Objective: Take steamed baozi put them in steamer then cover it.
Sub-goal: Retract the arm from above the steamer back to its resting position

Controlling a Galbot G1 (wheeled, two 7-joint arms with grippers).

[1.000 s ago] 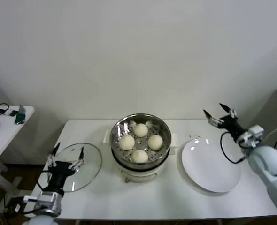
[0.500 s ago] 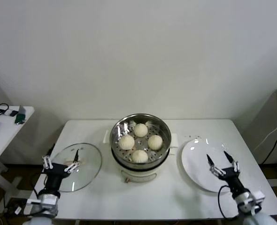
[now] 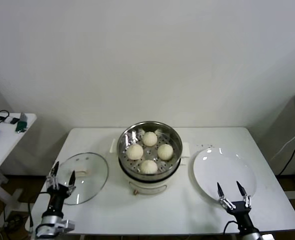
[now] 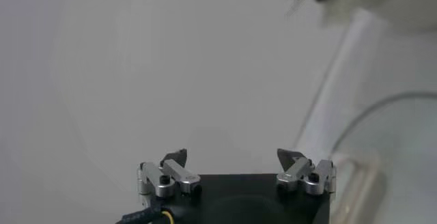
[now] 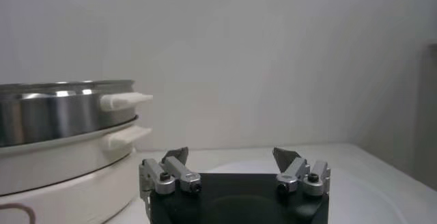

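Note:
Several cream-white baozi [image 3: 149, 151] sit on the perforated tray inside the shiny steel steamer [image 3: 173, 133] at the table's middle. The steamer's side also shows in the right wrist view [image 5: 61, 113]. The clear glass cover [image 3: 90, 172] with its white bar handle lies flat on the table to the steamer's left. My left gripper [image 3: 61, 178] is open and empty at the table's front left edge, just in front of the cover. My right gripper [image 3: 230, 191] is open and empty at the front edge, by the white plate [image 3: 225, 172].
The flat white plate lies to the right of the steamer and holds nothing. A small side table [image 3: 5, 135] with cables and small items stands far left. A white wall is behind the table.
Both arms have dropped back toward the table's front edge. The right gripper came from high at the far right down to the front of the plate. The left gripper came down a little near the cover.

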